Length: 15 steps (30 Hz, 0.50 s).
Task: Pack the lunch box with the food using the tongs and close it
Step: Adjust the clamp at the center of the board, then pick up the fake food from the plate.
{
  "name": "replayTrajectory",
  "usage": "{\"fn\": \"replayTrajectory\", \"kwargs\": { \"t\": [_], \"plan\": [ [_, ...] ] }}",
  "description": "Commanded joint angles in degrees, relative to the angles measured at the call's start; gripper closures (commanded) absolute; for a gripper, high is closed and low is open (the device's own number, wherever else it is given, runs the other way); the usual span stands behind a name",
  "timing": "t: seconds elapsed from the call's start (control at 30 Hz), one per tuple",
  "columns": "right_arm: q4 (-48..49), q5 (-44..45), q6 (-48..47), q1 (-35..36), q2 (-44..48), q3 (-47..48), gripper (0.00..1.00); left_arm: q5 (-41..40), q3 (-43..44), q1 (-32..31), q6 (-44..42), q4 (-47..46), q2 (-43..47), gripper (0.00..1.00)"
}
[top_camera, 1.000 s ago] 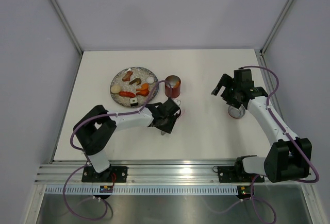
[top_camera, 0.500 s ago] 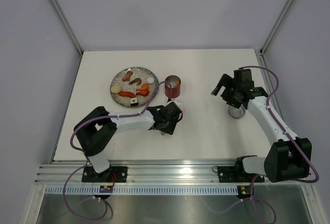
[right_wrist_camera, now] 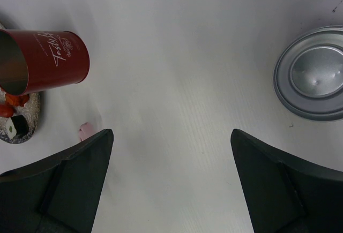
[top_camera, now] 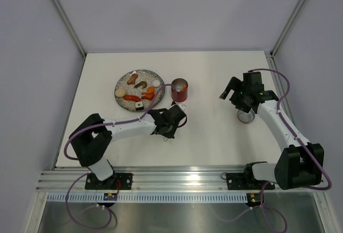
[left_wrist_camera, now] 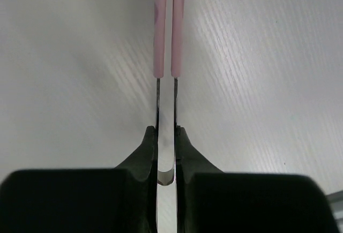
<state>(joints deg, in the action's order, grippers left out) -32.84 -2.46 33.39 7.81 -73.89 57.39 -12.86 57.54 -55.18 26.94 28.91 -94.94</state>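
Left gripper (left_wrist_camera: 166,136) is clamped on the tongs (left_wrist_camera: 166,40) at their bare metal end, down at the surface (left_wrist_camera: 257,83) beside the lunch box (top_camera: 179,89). The tongs are judged light, springy and slippery; hold them behind the pink sleeves. Right gripper (right_wrist_camera: 170,134) stands apart, empty.

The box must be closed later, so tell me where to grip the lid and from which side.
Best take the lid by its rim, across its width, from straight above: it lies flat, silver underside up, so only the edge offers hold.
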Motion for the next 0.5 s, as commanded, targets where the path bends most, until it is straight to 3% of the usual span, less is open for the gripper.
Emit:
{"fn": "replayTrajectory", "kwargs": {
  "t": [0.0,0.23,0.33,0.47],
  "plan": [
    [0.32,0.70,-0.60,0.18,1.11,0.27,0.00,-0.15,5.20,1.38,-4.25,5.80,5.98,1.00],
    [0.76,0.35,-0.60,0.10,1.20,-0.17,0.01,3.18,7.06,10.51,-6.11,17.05,13.89,1.00],
    [1.29,-0.09,-0.60,0.10,1.03,-0.17,0.01,8.09,8.37,21.64,-6.89,21.71,16.36,1.00],
    [1.99,-0.88,-0.08,0.10,0.68,-0.43,0.00,7.94,14.34,28.98,-9.44,27.77,13.38,1.00]
  ]
}}
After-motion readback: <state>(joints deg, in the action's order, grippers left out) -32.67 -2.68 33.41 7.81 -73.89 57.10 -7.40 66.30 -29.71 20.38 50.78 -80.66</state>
